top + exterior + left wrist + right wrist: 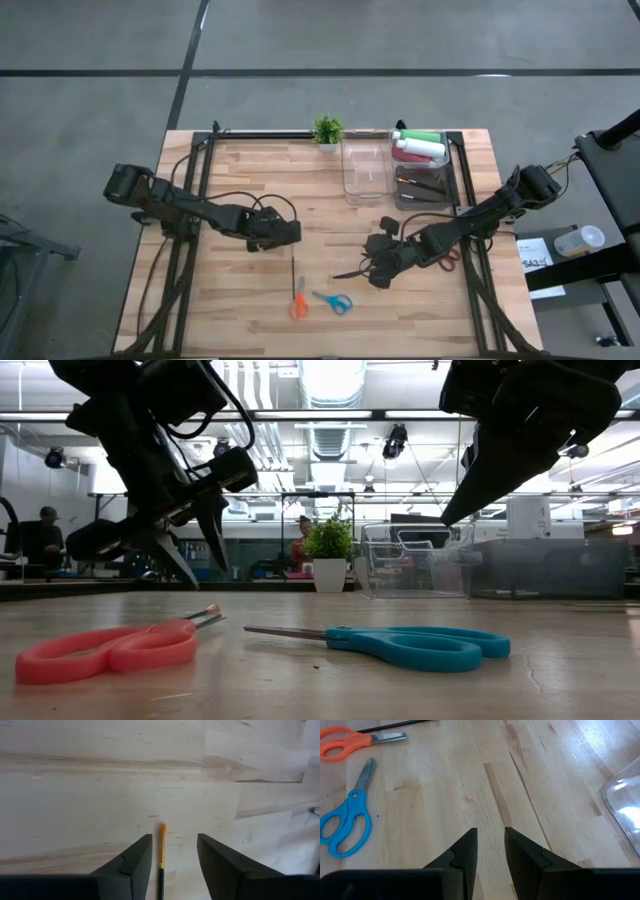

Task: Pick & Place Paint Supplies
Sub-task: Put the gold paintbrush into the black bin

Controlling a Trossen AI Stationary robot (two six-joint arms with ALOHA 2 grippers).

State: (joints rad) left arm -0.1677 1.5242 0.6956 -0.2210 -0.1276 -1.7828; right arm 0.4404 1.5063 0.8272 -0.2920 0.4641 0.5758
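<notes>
A thin dark brush (293,272) with an orange tip (162,828) lies flat on the wooden table. My left gripper (172,842) is open just above it, one finger on either side of the handle (161,880), touching neither side as far as I can see. My right gripper (490,832) hovers over bare wood right of centre (374,268), its fingers a little apart with nothing between them. Green, red and white squeeze bottles (418,147) lie in a clear bin at the far right, and more brushes in a dark grey bin in front of it.
Orange scissors (297,306) and blue scissors (335,301) lie near the front edge, just beyond the brush's near end. A second clear bin (364,170) stands beside the one with the bottles. A small potted plant (327,130) sits at the far edge.
</notes>
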